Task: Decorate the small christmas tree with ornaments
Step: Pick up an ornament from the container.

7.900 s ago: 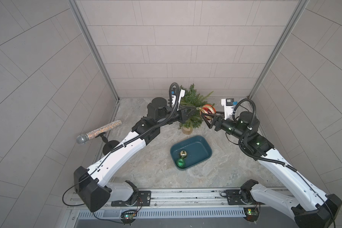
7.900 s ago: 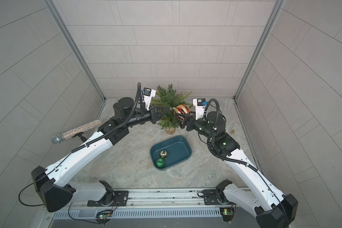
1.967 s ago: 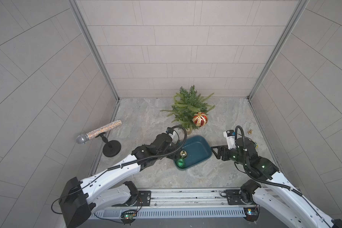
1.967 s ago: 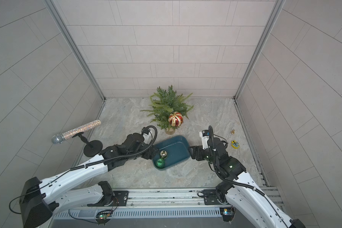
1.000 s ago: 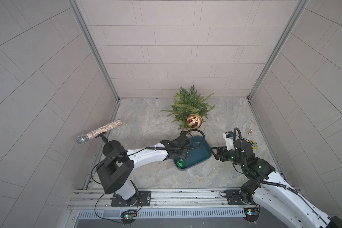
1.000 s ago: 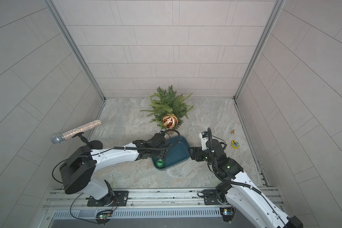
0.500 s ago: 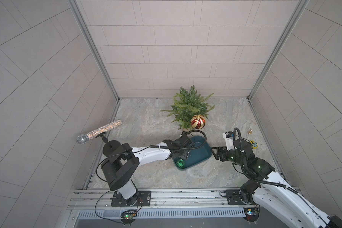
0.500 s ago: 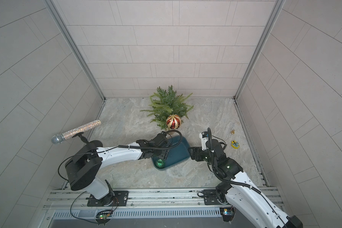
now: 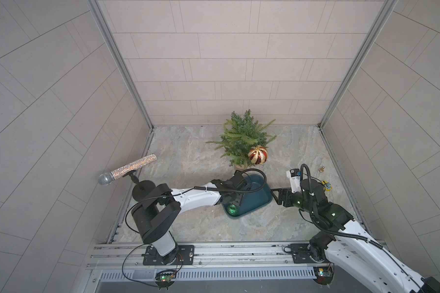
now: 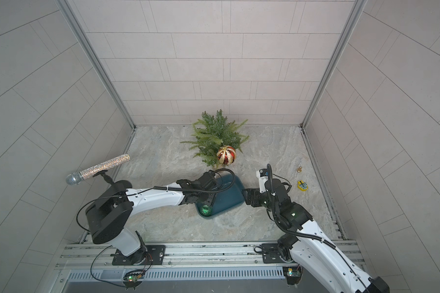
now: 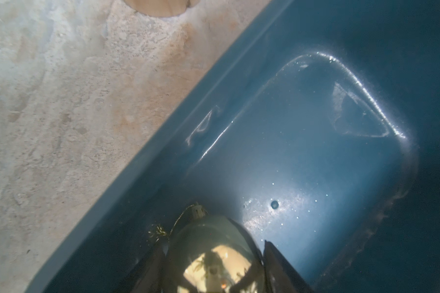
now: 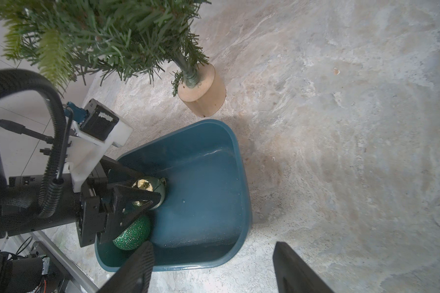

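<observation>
Left gripper [image 11: 213,244] straddled the gold ball [image 11: 208,228] in the tub [image 12: 236,157], grip unclear; red ball [image 9: 257,155] hung on tree [image 9: 241,132], green ball [image 12: 134,233] lay unhung

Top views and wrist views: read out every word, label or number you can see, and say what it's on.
No text can be read in any view.
Pale sticker on the left wrist camera: blurred, unreadable.
Marks on the right wrist camera mount: too small to read.
Marks on the small yellow item: too small to read.
</observation>
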You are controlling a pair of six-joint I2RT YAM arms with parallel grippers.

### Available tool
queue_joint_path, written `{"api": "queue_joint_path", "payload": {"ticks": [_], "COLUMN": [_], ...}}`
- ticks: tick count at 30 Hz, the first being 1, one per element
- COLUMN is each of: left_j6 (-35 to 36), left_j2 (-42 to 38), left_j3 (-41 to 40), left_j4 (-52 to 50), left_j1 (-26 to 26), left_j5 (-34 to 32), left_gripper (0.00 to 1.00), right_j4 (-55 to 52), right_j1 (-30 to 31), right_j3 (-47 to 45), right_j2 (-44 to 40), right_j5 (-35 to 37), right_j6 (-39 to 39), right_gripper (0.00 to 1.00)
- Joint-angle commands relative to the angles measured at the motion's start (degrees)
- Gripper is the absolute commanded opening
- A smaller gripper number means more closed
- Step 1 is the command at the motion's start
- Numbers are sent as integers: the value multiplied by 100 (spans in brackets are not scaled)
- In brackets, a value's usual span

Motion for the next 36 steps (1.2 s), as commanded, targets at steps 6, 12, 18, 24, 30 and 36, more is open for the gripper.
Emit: {"api": "queue_joint_path", "payload": {"ticks": [6, 12, 18, 24, 30, 36], "left_j6": [76, 114, 141, 61, 4, -92], "left_j2": [24, -285, -968, -1636, -2419, -3385], "left_j3": [87, 101, 76, -28, -59, -255], "left_j4": [-213, -381, -595, -638, -736, -549], "left_j1": [-34, -33, -33, -35, -34, -32], "left_j5": [17, 51, 84, 179, 196, 244], "left_gripper": [57, 56, 56, 55, 55, 55], "right_j4": [67, 45, -43, -92, -186, -314], "right_j1": [22, 22, 22, 22, 22, 22], "right_j3": [-17, 10, 112, 286, 541, 991], "right_j2": [-16, -54, -117, -86, -83, -62], "right_j5": [37, 36, 65, 28, -69, -225], "right_j6": [-42, -16, -34, -46, -85, -165], "right_gripper": [77, 77, 77, 77, 77, 77]}}
